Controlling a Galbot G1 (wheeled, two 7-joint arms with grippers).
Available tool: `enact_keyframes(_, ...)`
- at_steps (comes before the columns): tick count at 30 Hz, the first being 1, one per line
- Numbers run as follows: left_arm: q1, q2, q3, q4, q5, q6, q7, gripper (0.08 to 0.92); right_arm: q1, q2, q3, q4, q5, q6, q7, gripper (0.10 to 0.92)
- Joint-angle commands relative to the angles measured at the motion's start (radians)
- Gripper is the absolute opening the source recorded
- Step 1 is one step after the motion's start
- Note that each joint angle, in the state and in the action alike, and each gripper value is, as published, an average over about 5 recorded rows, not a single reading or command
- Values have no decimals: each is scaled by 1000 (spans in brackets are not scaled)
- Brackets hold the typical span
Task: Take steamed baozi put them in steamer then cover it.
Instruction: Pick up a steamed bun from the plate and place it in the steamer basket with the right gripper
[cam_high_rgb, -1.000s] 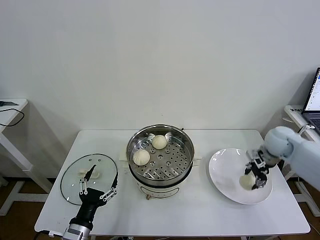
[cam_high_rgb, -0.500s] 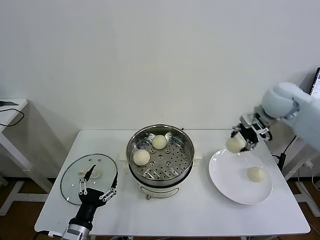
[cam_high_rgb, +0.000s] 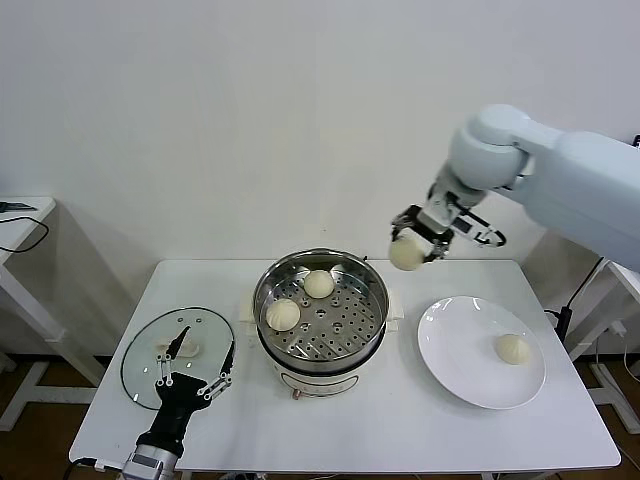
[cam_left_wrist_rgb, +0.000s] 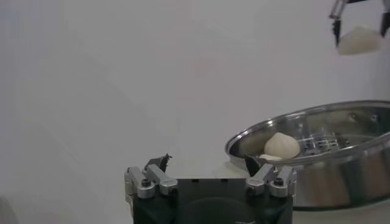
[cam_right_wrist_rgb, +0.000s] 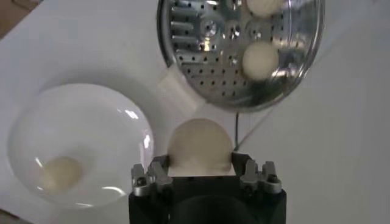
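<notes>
Since last frame, right gripper (cam_high_rgb: 412, 247) has carried bun (cam_high_rgb: 405, 255) from plate (cam_high_rgb: 455, 365) up to just right of steamer (cam_high_rgb: 320, 310), airborne; jaws pinch it, holding steady. Buns: four, smooth cream-white: two in steamer, one on plate, one held. Left gripper (cam_high_rgb: 193, 376) spread, idle above lid (cam_high_rgb: 178, 355).

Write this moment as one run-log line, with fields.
right hand: holds baozi, beside steamer | steamer: two baozi | plate: one | cover: on table | left hand: open, above cover
</notes>
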Motion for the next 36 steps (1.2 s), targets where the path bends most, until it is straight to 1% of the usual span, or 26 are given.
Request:
enact_keyframes(1,-1,3,-9,3,-2,-2,6,823,37,207,-93,-19,-10,234,36,695)
enact_keyframes(11,-10,4,-11,11,-5,-1,12,823,-13,271,-123,-12,19,304,38,696)
enact_keyframes(23,-16,8,-16,22,-8,-2,18,823,-59,326,-144,-22,37,337,33,696)
enact_keyframes(29,-22,8,-17,26,-11,-1,20,823,-99,353,-152,-40,19,340,30,696)
enact_keyframes(36,-21,11,-25,24,-21,1,21,823,-163,383,-142,-79,-39,338,20,696)
